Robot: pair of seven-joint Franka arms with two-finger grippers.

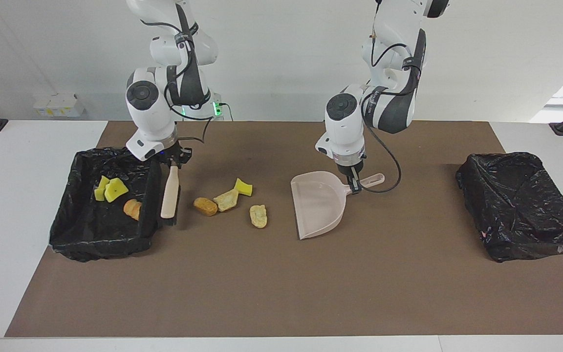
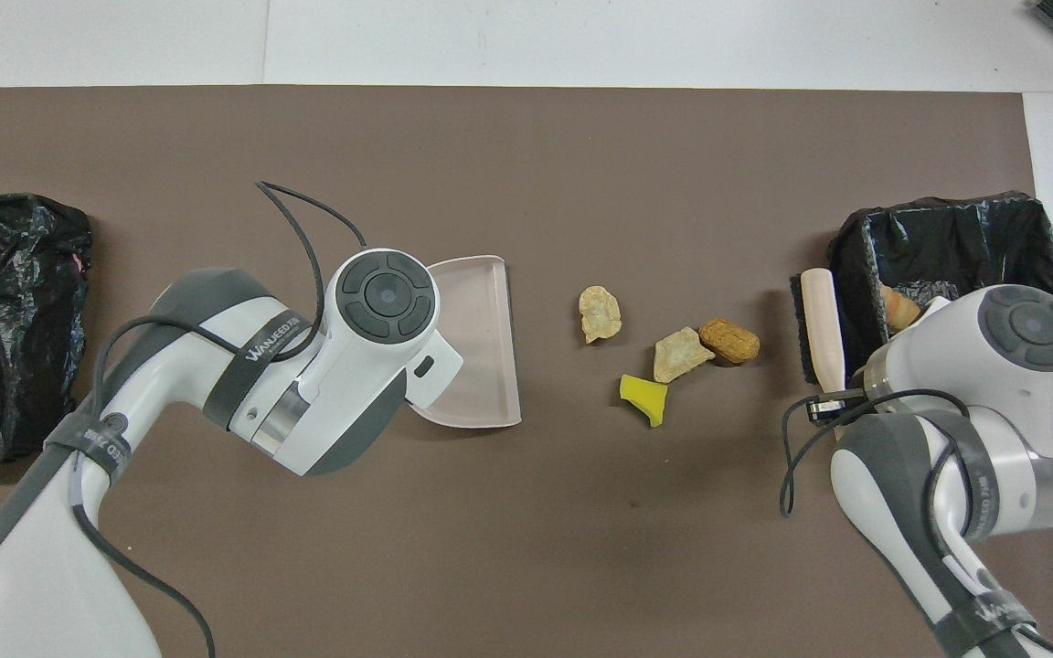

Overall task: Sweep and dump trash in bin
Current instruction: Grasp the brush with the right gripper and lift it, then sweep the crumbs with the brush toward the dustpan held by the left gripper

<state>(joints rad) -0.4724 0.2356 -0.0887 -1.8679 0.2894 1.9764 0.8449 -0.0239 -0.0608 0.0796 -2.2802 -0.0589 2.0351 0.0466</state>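
Left gripper (image 1: 355, 185) is low over the mat (image 1: 281, 293), fingers clamped on the dustpan (image 1: 319, 205) handle; pan sits flat on the mat, mouth toward the trash.

Right gripper (image 1: 176, 164) is at the near end of the brush (image 1: 170, 193), closed on its handle. Brush is held up just beside the bin (image 1: 66, 230) wall at the right arm's end of the table, bristle edge off the mat.

Loose trash sits on the mat between brush and dustpan: sponge piece (image 1: 243, 187) nearest the robots, then a pale lump (image 1: 226, 200) touching it, a brown lump (image 1: 205, 206) beside that one toward the brush, and a tan lump (image 1: 258, 216) farthest out, closer to the dustpan.

Inside that bin: two sponge scraps (image 1: 110, 189) and one bread lump (image 1: 133, 209) against the wall next to the brush.

Second bin (image 1: 521, 205) at the left arm's end of the table, black liner, well apart from the dustpan.
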